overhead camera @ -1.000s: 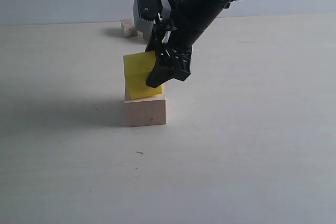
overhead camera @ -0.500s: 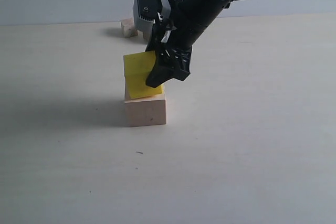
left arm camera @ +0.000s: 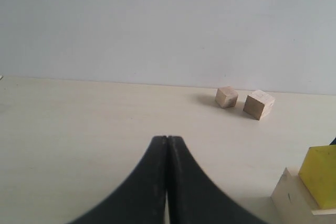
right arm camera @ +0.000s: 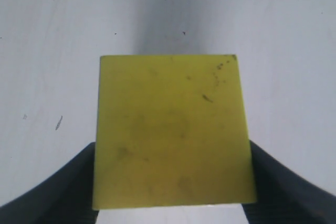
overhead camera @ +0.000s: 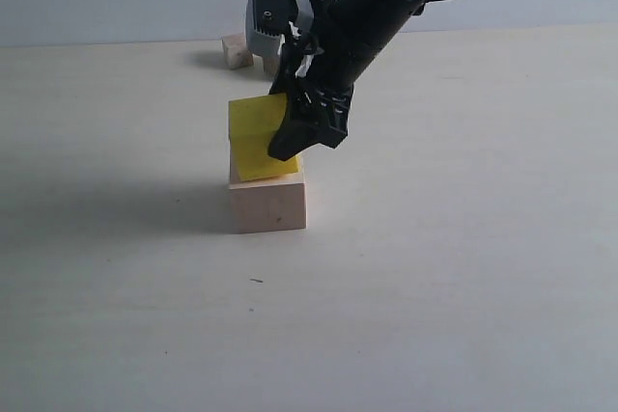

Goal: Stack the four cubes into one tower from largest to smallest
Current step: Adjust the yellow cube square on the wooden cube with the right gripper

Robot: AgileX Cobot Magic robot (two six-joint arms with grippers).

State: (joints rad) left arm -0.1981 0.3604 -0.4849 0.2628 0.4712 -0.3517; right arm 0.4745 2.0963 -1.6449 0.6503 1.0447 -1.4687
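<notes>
Right pincer (right arm camera: 173, 203) clamped on yellow cube (overhead camera: 253, 142) — cube between its jaws | atop large wood cube (overhead camera: 268, 207)

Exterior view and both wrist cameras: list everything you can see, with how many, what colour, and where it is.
Large cube: one, pale wood, on the table, bottom of the stack.
Yellow cube: one, bright yellow, atop the large cube, gripped.
Small cubes: two, pale wood, at the far side of the table near the wall, side by side but apart.
Table: one, cream.
Wall: one, pale grey, behind the table.
Left gripper: one, black, shut and empty.
Right gripper: one, black, shut on the yellow cube.
</notes>
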